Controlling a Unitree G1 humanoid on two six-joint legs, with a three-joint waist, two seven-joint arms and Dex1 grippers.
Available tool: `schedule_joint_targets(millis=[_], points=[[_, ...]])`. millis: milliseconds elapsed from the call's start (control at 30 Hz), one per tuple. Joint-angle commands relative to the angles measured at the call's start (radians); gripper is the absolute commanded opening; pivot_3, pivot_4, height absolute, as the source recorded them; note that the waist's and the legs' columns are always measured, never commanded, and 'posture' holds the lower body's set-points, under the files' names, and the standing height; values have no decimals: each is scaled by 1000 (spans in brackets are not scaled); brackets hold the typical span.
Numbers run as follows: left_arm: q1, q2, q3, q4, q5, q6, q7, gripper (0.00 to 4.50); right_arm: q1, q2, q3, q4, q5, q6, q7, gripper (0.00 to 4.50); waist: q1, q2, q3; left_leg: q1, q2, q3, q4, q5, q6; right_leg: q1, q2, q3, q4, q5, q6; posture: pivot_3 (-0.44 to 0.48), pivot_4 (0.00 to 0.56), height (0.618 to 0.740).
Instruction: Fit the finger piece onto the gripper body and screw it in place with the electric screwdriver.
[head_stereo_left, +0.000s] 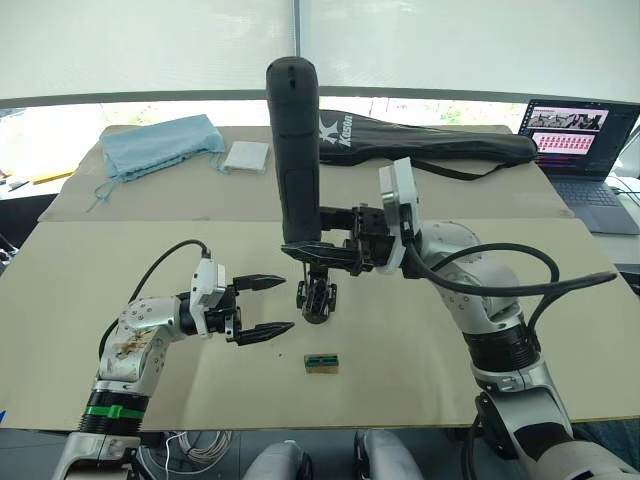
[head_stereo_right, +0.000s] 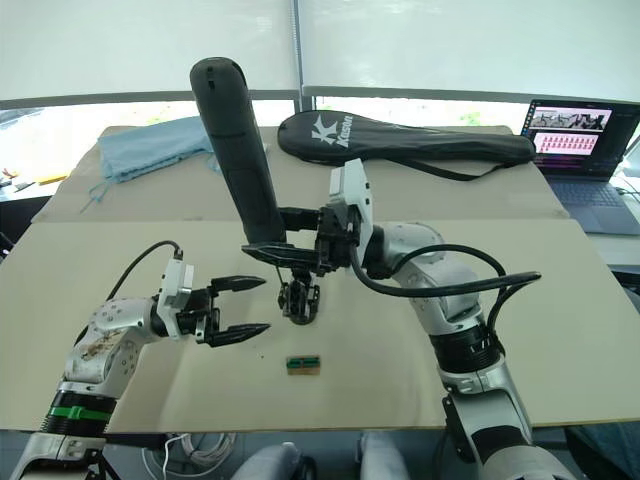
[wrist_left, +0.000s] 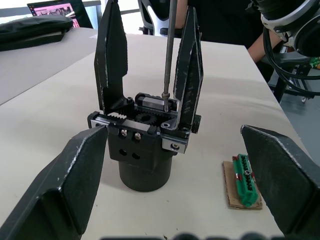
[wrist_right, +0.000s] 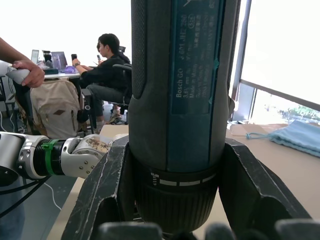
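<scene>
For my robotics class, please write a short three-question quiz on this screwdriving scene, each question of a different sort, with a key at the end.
1. True or false: the left gripper is shut on the gripper body.
2. Multiple choice: the right gripper holds the electric screwdriver
A. lying flat on the table
B. roughly upright, bit pointing down
C. bit pointing up
3. Fill in: the screwdriver's metal bit comes down between the body's two black ______.

Key:
1. False: it is open, beside the body and not touching it.
2. B
3. Fingers. Both stand upright on the body, and the bit's tip reaches the body's top near the base of one of them.
</scene>
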Motion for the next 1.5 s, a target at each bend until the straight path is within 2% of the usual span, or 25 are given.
schedule_joint_targets(millis=[33, 1067, 1500], points=[[0, 6, 4, -28, 2, -15, 4, 4500, -10, 11, -11, -32, 14, -1, 4, 1921, 0, 0, 0, 0, 0, 0, 0, 0, 0, 0, 0, 0, 0, 0, 0, 0, 150, 740], [27, -5, -8, -42, 9, -24, 25, 4500, 2, 18, -1, -5, -49, -39, 32, 1921, 0, 0, 0, 0, 0, 0, 0, 0, 0, 0, 0, 0, 0, 0, 0, 0, 150, 740], [8, -29, -60, 38, 132, -62, 108, 4500, 5, 20, 2, -15, -51, -30, 34, 1921, 0, 0, 0, 0, 0, 0, 0, 0, 0, 0, 0, 0, 0, 0, 0, 0, 150, 740]])
